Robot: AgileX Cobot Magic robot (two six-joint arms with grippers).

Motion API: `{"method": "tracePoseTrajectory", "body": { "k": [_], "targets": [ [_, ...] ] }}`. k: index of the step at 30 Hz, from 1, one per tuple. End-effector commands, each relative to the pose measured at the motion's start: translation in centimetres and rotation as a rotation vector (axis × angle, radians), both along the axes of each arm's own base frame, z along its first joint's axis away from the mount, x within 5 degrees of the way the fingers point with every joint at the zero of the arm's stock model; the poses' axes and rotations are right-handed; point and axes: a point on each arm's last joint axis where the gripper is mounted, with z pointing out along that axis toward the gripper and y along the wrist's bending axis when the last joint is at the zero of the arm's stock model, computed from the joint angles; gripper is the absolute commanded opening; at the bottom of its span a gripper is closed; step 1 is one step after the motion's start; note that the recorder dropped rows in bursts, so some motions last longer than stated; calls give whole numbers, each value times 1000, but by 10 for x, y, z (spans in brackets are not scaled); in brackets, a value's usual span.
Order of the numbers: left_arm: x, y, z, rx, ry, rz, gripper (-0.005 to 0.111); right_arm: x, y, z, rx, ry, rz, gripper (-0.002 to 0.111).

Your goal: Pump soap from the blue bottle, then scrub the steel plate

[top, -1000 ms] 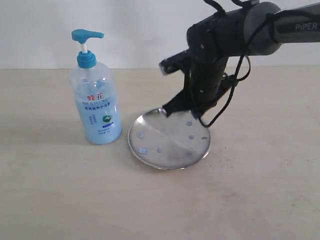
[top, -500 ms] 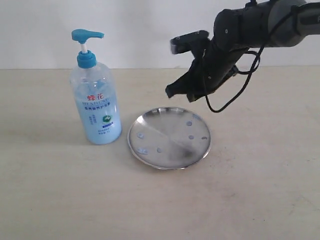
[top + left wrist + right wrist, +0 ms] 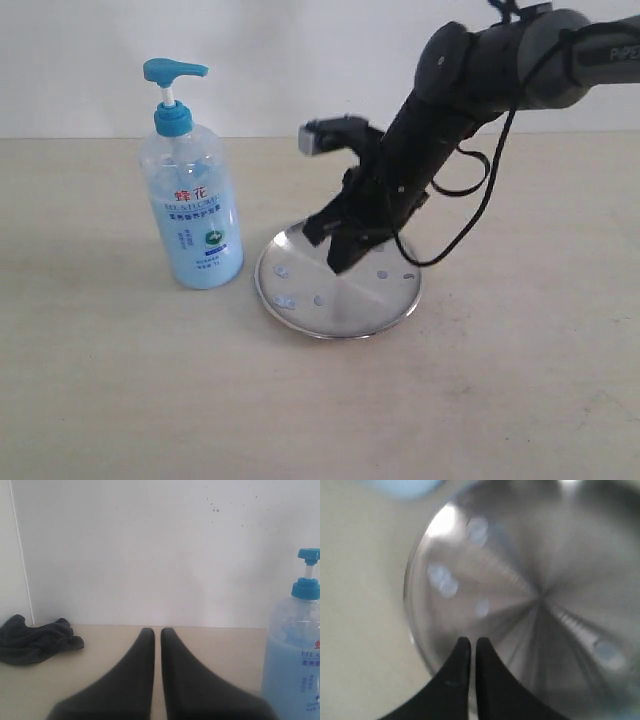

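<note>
Presently the blue bottle (image 3: 195, 200) stands upright, axis vertical, spout toward 3 o'clock; right hand (image 3: 332, 250) hangs clenched, empty, over the steel plate (image 3: 345, 310); left hand (image 3: 153, 635) clenched.

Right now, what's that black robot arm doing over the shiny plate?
The right gripper is closed and holds nothing, with its tip low over the steel plate. The plate is dotted with bluish soap droplets. Whether the tip touches the plate is unclear. The blue pump bottle stands upright beside the plate. The left gripper is also closed and empty.
</note>
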Motion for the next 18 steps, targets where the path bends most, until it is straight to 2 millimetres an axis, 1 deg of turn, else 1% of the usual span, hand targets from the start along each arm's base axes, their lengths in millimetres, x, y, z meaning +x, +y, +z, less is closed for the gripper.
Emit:
{"method": "tracePoseTrajectory", "body": {
  "k": [1,2,3,4,5,7,8,9,10,11,12,13,14,15,16,17,18],
  "targets": [
    [0,0,0,-11,-6,-7,4,18,-37,-8,-234,-60,-342,0],
    [0,0,0,-11,-6,-7,4,27,-37,-6,-182,-123,-441,0],
    [0,0,0,-11,-6,-7,4,33,-33,-4,-104,-163,-488,0],
    [0,0,0,-11,-6,-7,4,35,-26,-2,-48,-187,-479,0],
    [0,0,0,-11,-6,-7,4,33,-15,0,4,-197,-398,0],
    [0,0,0,-11,-6,-7,4,14,4,-2,4,-151,-56,0],
    [0,0,0,-11,-6,-7,4,1,7,-5,-29,-95,149,0],
    [0,0,0,-11,-6,-7,4,-7,4,-6,-63,-14,199,0],
    [0,0,0,-11,-6,-7,4,-8,0,-8,-101,23,161,0],
    [0,0,0,-11,-6,-7,4,-4,-7,-9,-156,20,58,0],
    [0,0,0,-11,-6,-7,4,6,-16,-8,-187,-31,-93,0],
    [0,0,0,-11,-6,-7,4,17,-20,-7,-172,-101,-258,0],
    [0,0,0,-11,-6,-7,4,28,-22,-3,-105,-169,-406,0],
    [0,0,0,-11,-6,-7,4,36,-19,-1,-28,-223,-477,0],
    [0,0,0,-11,-6,-7,4,38,-5,2,53,-272,-423,0],
    [0,0,0,-11,-6,-7,4,31,4,1,43,-267,-280,0],
    [0,0,0,-11,-6,-7,4,11,11,-5,-59,-219,124,0]
  ]
}}
